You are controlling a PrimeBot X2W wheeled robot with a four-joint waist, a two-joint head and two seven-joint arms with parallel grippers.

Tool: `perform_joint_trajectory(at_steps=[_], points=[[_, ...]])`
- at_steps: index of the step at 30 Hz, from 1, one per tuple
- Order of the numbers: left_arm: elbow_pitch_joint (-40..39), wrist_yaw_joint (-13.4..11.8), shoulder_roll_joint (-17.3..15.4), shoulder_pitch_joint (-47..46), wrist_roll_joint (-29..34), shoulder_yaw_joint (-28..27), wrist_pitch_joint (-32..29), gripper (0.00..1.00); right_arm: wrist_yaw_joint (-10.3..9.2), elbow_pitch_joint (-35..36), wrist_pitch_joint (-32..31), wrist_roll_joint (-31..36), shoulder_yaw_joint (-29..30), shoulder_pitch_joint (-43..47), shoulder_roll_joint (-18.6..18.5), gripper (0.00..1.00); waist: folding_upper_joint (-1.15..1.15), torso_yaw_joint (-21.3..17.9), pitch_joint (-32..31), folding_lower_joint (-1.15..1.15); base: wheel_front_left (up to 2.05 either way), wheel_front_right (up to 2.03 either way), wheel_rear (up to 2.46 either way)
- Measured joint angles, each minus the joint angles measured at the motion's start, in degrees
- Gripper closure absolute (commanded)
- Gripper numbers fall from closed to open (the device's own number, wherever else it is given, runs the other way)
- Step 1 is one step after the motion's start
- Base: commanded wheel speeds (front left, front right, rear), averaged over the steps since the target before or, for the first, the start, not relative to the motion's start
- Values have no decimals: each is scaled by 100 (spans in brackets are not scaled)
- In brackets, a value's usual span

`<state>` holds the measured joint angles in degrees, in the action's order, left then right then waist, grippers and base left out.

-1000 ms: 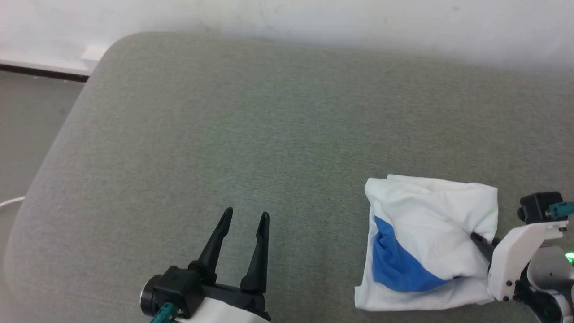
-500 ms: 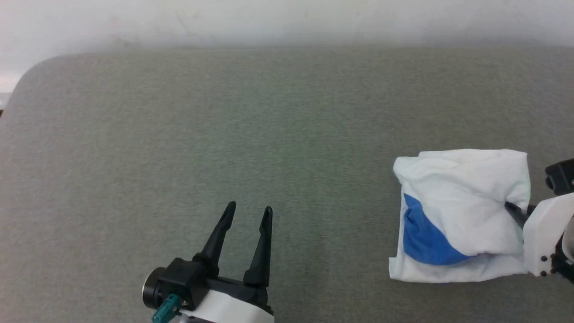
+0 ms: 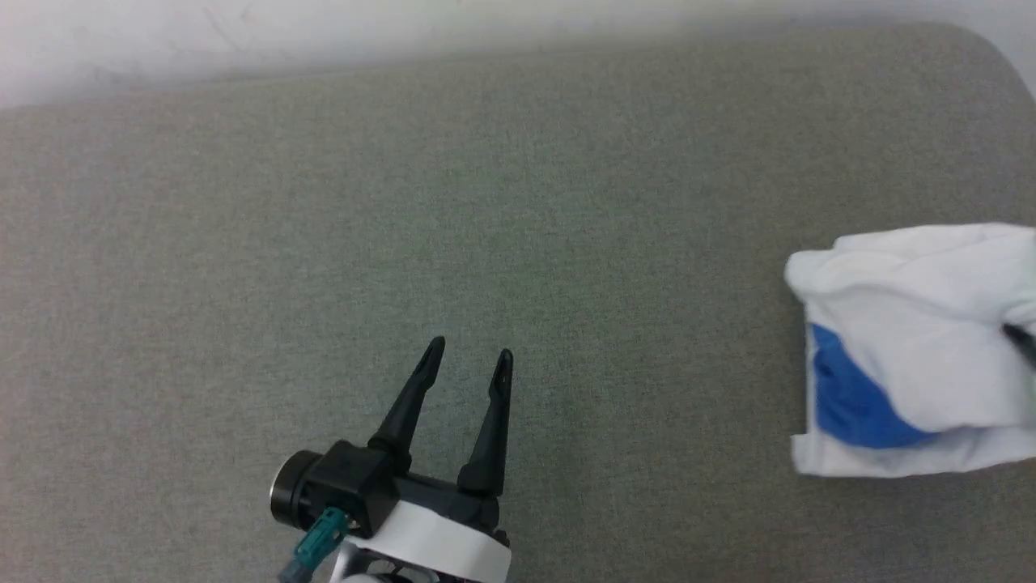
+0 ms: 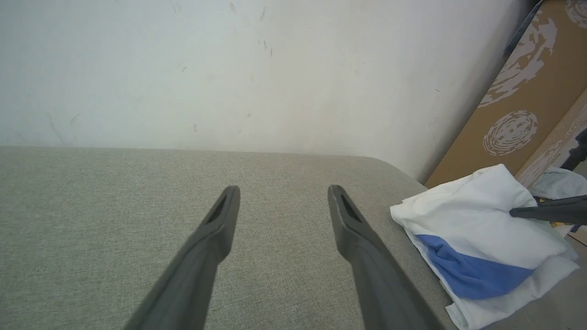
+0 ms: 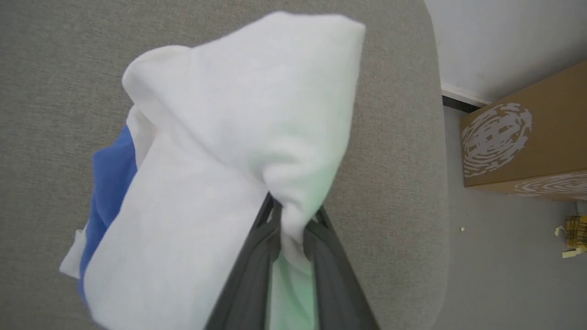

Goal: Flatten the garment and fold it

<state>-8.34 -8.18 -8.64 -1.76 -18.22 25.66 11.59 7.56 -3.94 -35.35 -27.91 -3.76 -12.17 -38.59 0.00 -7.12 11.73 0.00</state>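
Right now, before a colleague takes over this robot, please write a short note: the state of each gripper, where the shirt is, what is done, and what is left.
Left gripper: open, empty, above the bare grey cushion.
Right gripper: shut on a white fold of the shirt.
Shirt: at the cushion's right end, a puffy bundle of several layers with a blue patch showing.
Done: the shirt appears roughly folded.
Left: probably release it and press the layers flat, because the folds look loose.
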Motion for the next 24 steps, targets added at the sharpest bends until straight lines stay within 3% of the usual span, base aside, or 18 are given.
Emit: perform_joint_trajectory(at_steps=[15, 19, 24], points=[[-286, -204, 83, -805, 584, 177, -111, 0, 5, -944, 981, -303, -271, -636, -2107, 100, 0, 154, 1202, 1, 0, 0, 0], [-374, -248, 93, -990, 746, 236, -188, 0, 5, -1314, 1308, -338, -405, -842, -2510, 100, 0, 205, 1546, 2, 0, 0, 0], [-398, -255, 103, -1174, 855, 282, -210, 0, 5, -1858, 1600, -368, -519, -1160, -2676, 100, 0, 251, 1916, 2, 0, 0, 0]])
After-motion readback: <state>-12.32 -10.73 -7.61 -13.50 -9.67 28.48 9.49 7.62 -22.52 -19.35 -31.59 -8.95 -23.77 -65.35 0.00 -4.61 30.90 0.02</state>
